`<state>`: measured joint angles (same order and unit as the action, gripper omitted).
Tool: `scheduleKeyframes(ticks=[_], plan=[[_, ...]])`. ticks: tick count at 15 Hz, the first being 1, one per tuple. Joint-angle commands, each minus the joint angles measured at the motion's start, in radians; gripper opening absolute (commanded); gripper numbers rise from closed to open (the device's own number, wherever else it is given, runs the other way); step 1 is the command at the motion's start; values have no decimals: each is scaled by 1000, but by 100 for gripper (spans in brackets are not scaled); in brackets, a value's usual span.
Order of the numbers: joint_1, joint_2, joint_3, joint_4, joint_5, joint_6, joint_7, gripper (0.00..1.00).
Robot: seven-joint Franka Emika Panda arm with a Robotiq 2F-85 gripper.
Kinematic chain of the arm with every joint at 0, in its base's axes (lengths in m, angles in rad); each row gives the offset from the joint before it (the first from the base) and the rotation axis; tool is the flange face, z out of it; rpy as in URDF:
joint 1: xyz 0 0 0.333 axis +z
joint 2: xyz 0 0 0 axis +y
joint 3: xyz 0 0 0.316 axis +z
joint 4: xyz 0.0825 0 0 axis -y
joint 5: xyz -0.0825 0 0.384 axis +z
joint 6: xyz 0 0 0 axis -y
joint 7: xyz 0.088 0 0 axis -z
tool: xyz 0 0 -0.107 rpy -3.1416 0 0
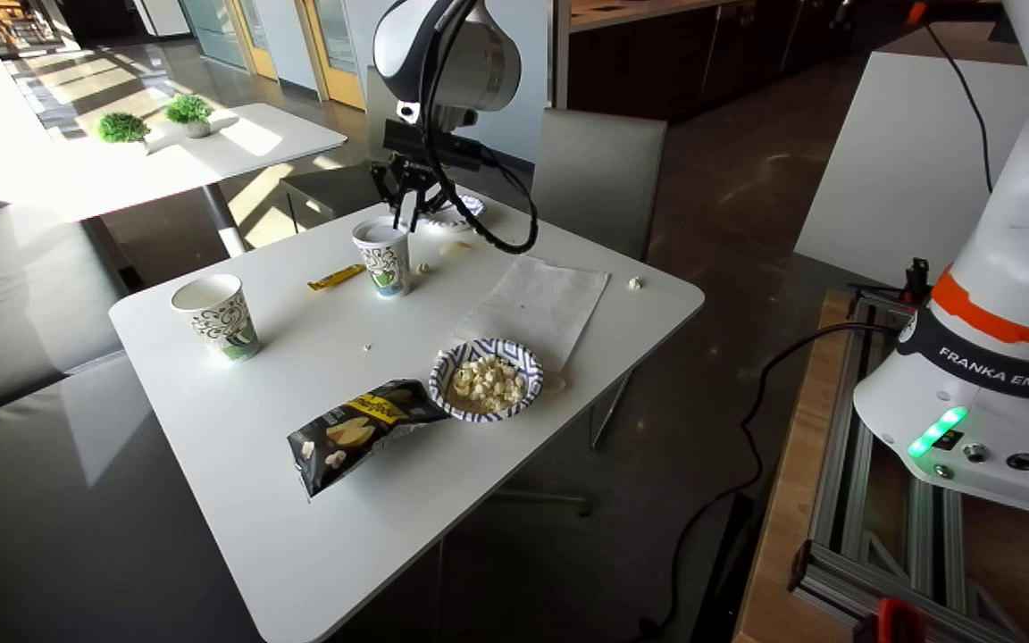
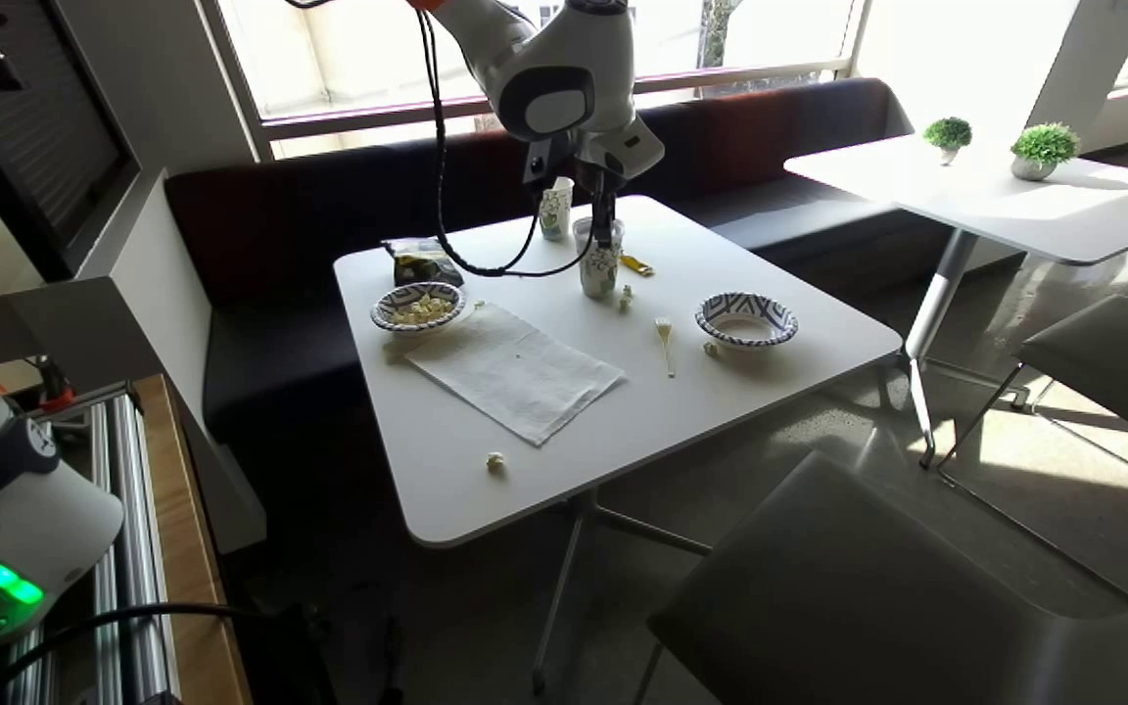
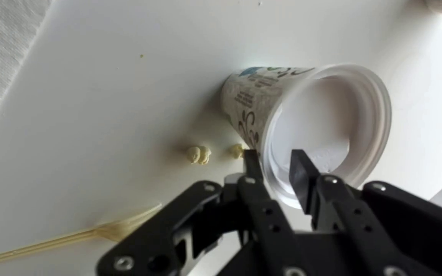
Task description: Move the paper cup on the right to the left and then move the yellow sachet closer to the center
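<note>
The paper cup (image 1: 387,265) with a swirl and green print stands upright on the table, and it also shows in an exterior view (image 2: 598,276) and in the wrist view (image 3: 251,92). My gripper (image 3: 275,157) is partly open, right at the cup's rim. In the wrist view one finger is outside the rim and the other over the cup's mouth. I cannot tell whether they touch it. My gripper also shows above the cup in an exterior view (image 1: 405,221). The yellow sachet (image 1: 336,277) lies flat beside the cup, also in an exterior view (image 2: 636,264); the wrist view does not show it.
A similar cup (image 1: 227,323) stands near the table's corner. A black snack packet (image 1: 363,429) lies beside a popcorn bowl (image 1: 488,384). A napkin (image 2: 515,372), a fork (image 2: 665,345), a second patterned bowl (image 2: 748,339) and loose popcorn (image 3: 198,155) are on the table.
</note>
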<state>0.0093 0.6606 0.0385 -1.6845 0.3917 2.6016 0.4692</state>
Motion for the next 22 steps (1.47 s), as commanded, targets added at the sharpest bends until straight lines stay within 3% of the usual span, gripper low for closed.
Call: scheduleKeyframes(ticks=[1,4,5,6,7,13,18,22], plan=[[-5,32,7,31,22,-22,-4,30],[-5,44,8,36,22,-27,-3,29],[-5,47,8,36,22,-28,-3,23],[-6,47,9,37,23,-32,-1,4],[-15,43,20,40,36,-39,-8,0],[-49,-23,64,11,107,-103,-42,1],[-45,-171,133,-87,118,-147,-210,1],[-1,-259,176,-152,104,-200,-330,1]])
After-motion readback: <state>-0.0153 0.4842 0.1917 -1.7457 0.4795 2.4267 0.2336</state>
